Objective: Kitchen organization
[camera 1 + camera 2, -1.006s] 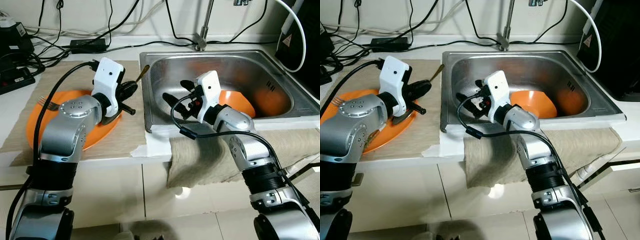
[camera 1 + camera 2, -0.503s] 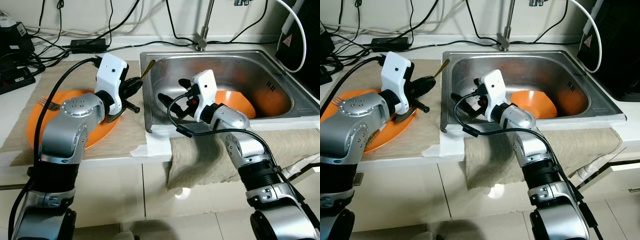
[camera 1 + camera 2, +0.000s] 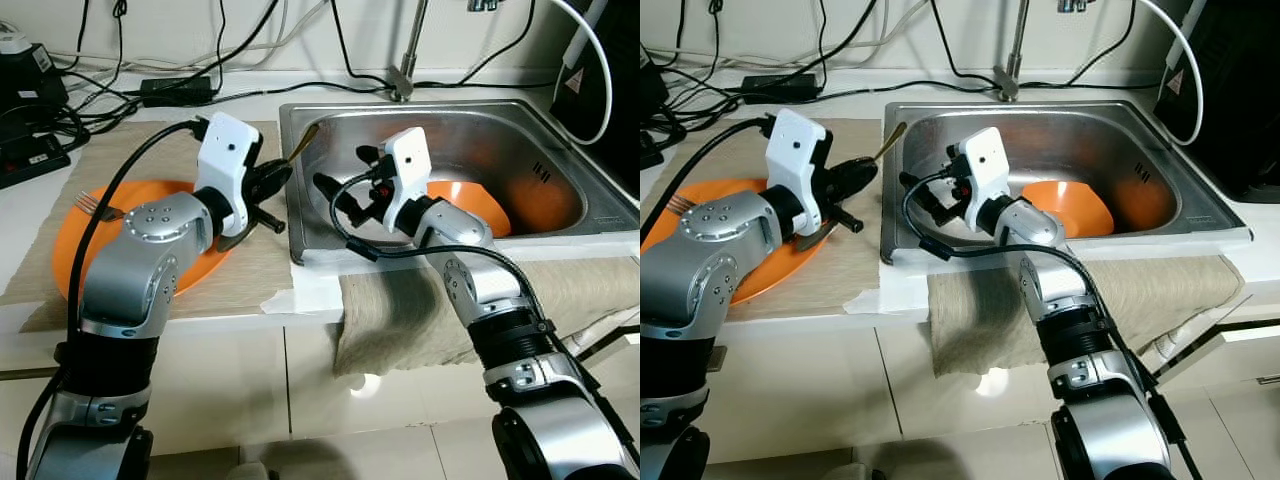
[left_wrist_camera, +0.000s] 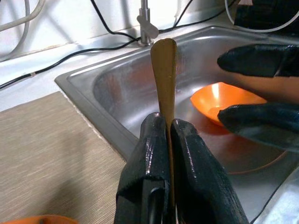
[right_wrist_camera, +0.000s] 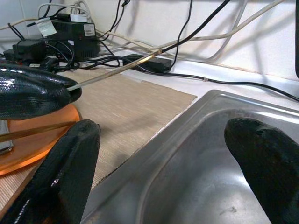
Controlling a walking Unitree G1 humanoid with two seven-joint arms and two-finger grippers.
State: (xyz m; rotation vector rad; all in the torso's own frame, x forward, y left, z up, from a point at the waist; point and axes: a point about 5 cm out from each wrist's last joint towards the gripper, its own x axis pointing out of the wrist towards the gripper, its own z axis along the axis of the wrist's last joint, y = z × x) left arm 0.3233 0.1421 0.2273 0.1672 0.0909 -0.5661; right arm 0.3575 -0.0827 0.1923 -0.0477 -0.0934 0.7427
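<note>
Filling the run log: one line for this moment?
left pincer: shut on gold utensil handle | right pincer: open, over sink | orange bowl: in sink

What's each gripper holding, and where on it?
Left gripper pinches a gold utensil partway along its handle, the handle's end sticking out past the fingers. Right gripper is open, holding nothing.

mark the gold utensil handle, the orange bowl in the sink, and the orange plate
gold utensil handle [image 4: 164,70], left wrist view, mid handle.
orange bowl [image 3: 1072,207], right eye view, inner wall.
orange plate [image 3: 72,232], left eye view, bare left rim.

Across the sink rim [image 3: 292,215], the held gold utensil [image 4: 164,74] and right gripper [image 3: 345,195] crowd the gap.
</note>
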